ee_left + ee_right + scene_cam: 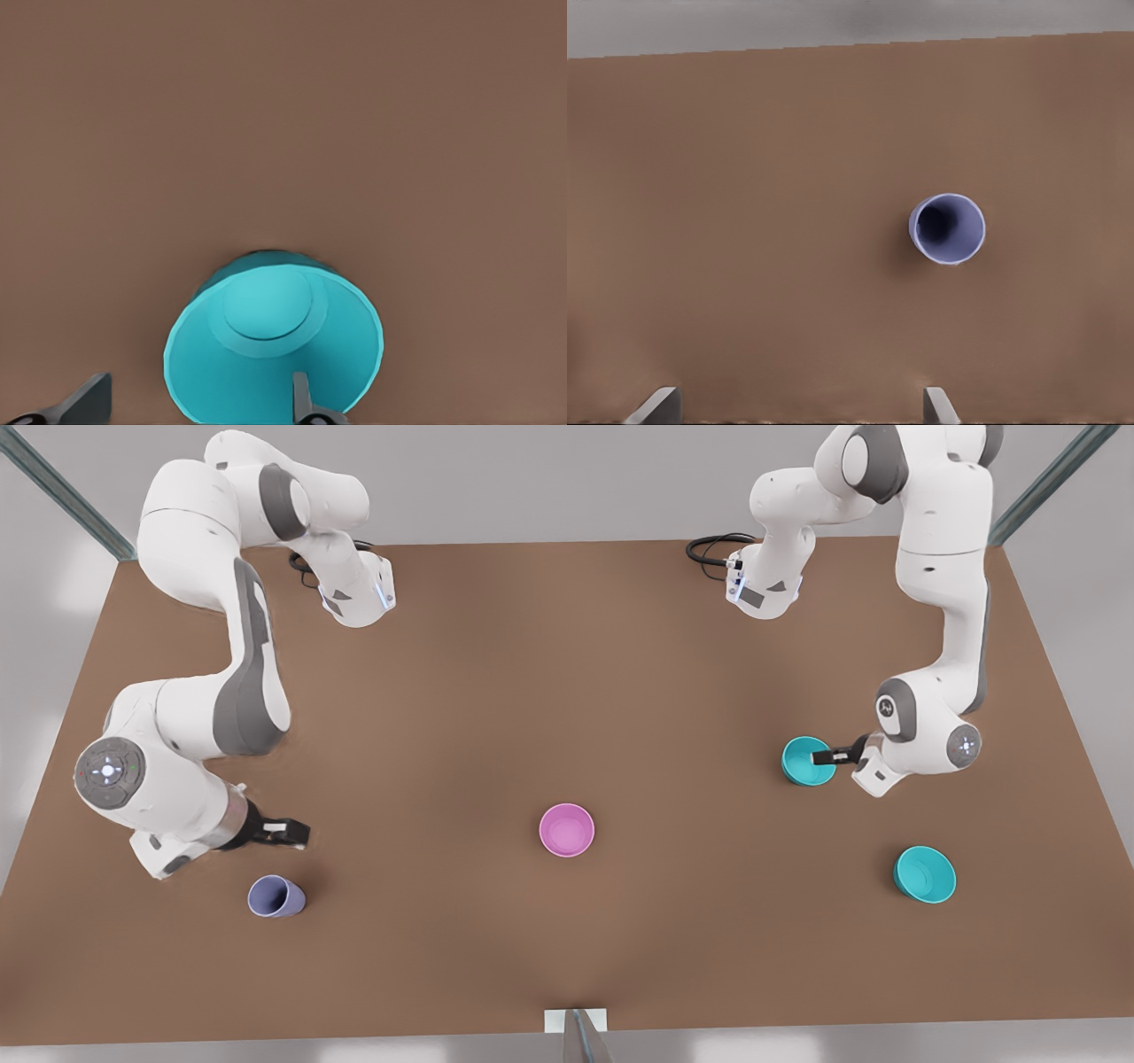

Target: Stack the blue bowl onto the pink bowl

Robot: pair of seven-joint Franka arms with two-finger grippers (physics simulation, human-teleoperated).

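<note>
Closest to the front camera, in the lower left of that frame, stands a greyish-lavender cup (276, 895) on the brown table (567, 691); it also shows in the right wrist view (947, 229), upright with its dark mouth open.

At the right of the front view sits the blue bowl (807, 761), mouth up. The left gripper (824, 757) is at this bowl, one dark finger reaching over the rim into the bowl. In the left wrist view the bowl (275, 345) fills the lower middle, and the gripper (199, 403) straddles its rim: one fingertip (302, 398) is inside the bowl, the other is outside it, with the wall between them, so the jaws stand apart and are not pressed on the wall.

Near the lower middle of the front view, well apart from the blue bowl, sits the pink bowl (567, 829), mouth up. A second teal bowl (924, 874) stands in the lower right, mouth up.

The right gripper (285, 832) waits at the lower left, just above the cup in the frame, with its fingers spread and holding nothing (799, 405).
</note>
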